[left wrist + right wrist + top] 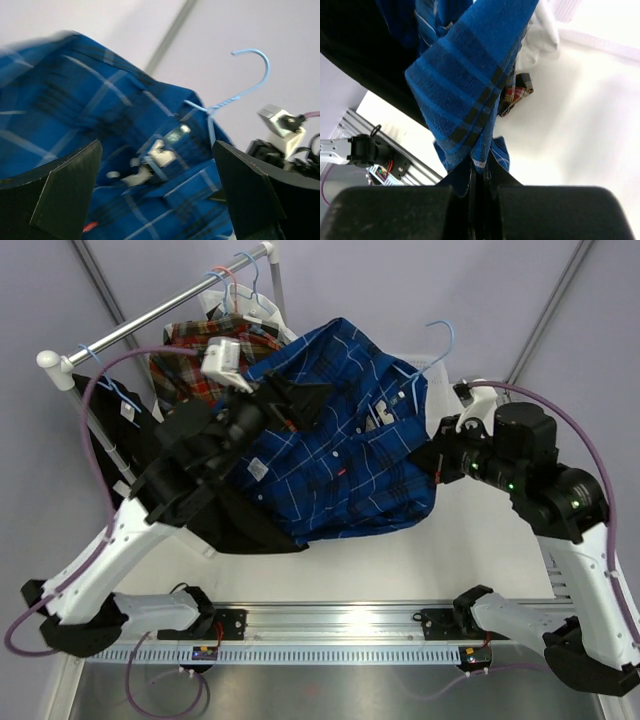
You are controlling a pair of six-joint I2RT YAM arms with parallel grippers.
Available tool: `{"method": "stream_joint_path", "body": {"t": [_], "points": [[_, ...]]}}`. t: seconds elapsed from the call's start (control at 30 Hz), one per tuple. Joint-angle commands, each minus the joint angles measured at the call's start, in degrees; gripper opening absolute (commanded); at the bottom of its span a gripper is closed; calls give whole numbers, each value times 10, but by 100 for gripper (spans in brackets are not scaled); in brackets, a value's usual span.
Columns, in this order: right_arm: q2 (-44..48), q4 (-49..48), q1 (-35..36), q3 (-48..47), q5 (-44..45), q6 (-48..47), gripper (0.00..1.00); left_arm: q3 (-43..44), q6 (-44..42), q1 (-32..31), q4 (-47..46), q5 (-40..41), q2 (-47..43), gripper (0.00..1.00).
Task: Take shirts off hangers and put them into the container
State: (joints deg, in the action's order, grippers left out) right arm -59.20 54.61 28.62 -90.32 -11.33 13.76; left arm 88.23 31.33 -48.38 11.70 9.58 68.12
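The blue plaid shirt [345, 445] hangs spread between my two arms on a light blue wire hanger [443, 340]. In the left wrist view the hanger's hook [257, 62] rises from the shirt's collar [165, 150]. My left gripper [305, 400] is open at the shirt's upper left, with the collar and cloth between its wide-apart jaws [156, 150]. My right gripper [437, 455] is shut on the blue shirt's edge, and a fold of it [470, 90] runs up from the pinched jaws [480, 172]. The container is partly visible behind the blue shirt.
A white-capped rail [150, 320] crosses the back left with more hangers [245, 280]. A red-orange plaid shirt [200, 355] and a black shirt [245, 525] hang below it. A white garment [540, 35] and a red plaid scrap [517, 95] show beyond the blue shirt in the right wrist view.
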Motion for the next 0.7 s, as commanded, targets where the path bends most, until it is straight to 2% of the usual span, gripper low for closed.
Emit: {"method": "stream_joint_path", "body": {"t": [0.0, 0.07, 0.2, 0.3, 0.33, 0.47, 0.53, 0.67], "points": [[17, 62, 3, -112, 57, -1, 0, -23, -56, 7, 35, 94, -53, 99], [14, 96, 3, -154, 74, -4, 0, -34, -66, 21, 56, 118, -75, 99], [-15, 151, 3, -301, 73, -15, 0, -71, -53, 55, 76, 125, -99, 99], [-43, 187, 3, -395, 127, -24, 0, -103, -39, 63, 80, 122, -110, 99], [-50, 196, 3, -417, 169, -29, 0, -114, -38, 63, 80, 122, -112, 99], [-81, 183, 3, -506, 255, -69, 0, -124, -38, 64, 91, 123, -112, 99], [-82, 142, 3, -509, 288, -85, 0, -125, -41, 65, 97, 122, -111, 99], [-49, 34, 3, -434, 283, -118, 0, -132, -49, 65, 97, 119, -113, 99]]}}
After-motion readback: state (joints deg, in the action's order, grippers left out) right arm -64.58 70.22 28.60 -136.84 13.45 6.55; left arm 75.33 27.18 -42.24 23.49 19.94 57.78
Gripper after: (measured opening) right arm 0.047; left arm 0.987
